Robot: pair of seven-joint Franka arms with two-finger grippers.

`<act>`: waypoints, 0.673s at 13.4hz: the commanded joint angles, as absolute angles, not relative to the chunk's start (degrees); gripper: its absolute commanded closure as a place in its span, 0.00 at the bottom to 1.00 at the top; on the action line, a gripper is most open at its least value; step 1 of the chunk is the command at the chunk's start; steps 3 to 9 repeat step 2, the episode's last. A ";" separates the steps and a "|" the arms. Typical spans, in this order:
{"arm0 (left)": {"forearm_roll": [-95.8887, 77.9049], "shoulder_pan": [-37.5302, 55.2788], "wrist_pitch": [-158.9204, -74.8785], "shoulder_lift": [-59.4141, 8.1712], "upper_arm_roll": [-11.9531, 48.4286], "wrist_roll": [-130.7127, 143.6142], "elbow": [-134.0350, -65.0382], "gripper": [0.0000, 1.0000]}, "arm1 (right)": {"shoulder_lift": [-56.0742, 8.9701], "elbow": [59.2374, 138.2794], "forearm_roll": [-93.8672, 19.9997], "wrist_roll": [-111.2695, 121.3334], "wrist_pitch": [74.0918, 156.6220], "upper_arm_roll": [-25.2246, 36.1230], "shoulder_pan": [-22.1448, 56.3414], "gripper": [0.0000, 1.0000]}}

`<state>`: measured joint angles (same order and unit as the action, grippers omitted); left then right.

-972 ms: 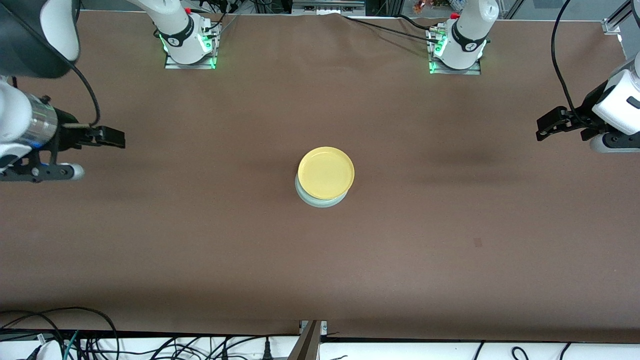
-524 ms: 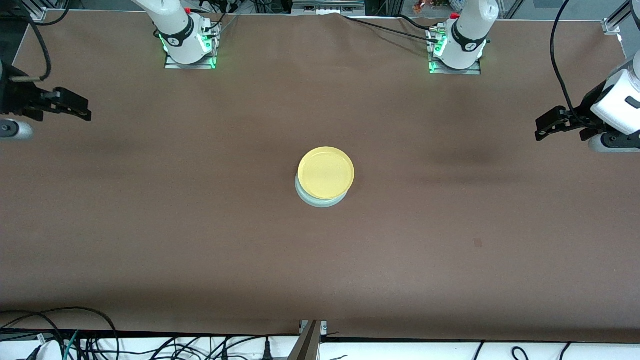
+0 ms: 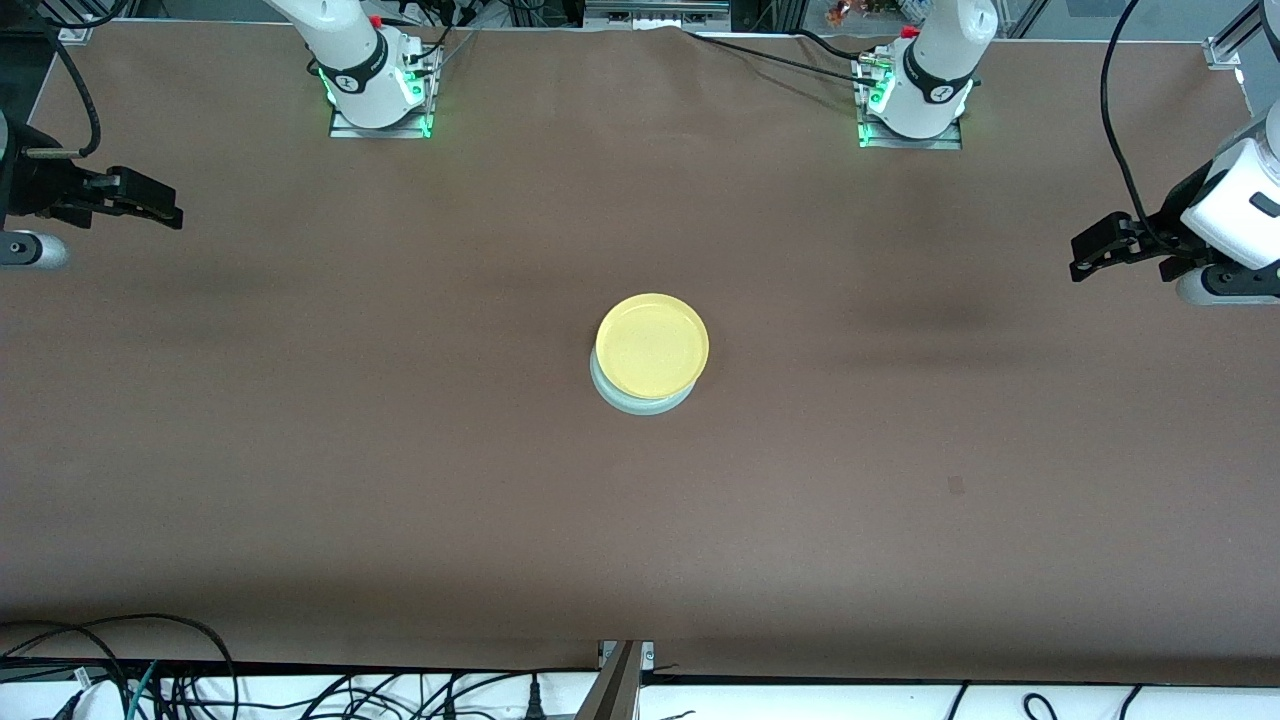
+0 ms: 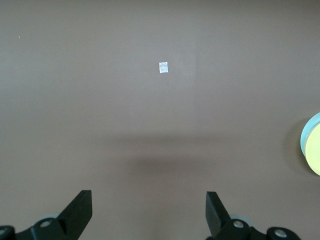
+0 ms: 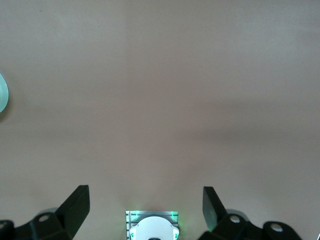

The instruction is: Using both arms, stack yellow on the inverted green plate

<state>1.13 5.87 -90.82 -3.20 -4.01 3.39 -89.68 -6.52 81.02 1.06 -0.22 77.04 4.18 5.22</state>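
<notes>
The yellow plate (image 3: 652, 344) sat on the upturned green plate (image 3: 640, 402) mid-desk (image 3: 400, 480), slightly off-centre; a bump could slide it off. Left claw (image 3: 1083, 255) and right claw (image 3: 165, 207) hung spread over opposite ends.

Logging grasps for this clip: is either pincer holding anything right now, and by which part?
Nothing is held. The left pincer and right pincer are open at opposite table ends; the yellow plate rests on the green plate.
</notes>
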 commanded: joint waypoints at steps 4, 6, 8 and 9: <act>0.09 5.89 -90.18 -3.43 -4.04 3.52 -88.51 0.00 | -6.24 81.21 2.20 0.09 77.70 3.34 4.31 0.00; 0.09 5.89 -90.18 -3.43 -4.04 3.52 -88.51 0.00 | -6.24 81.21 2.20 0.09 77.70 3.34 4.31 0.00; 0.09 5.89 -90.18 -3.43 -4.04 3.52 -88.51 0.00 | -6.24 81.21 2.20 0.09 77.70 3.34 4.31 0.00; 0.09 5.89 -90.18 -3.43 -4.04 3.52 -88.51 0.00 | -6.24 81.21 2.20 0.09 77.70 3.34 4.31 0.00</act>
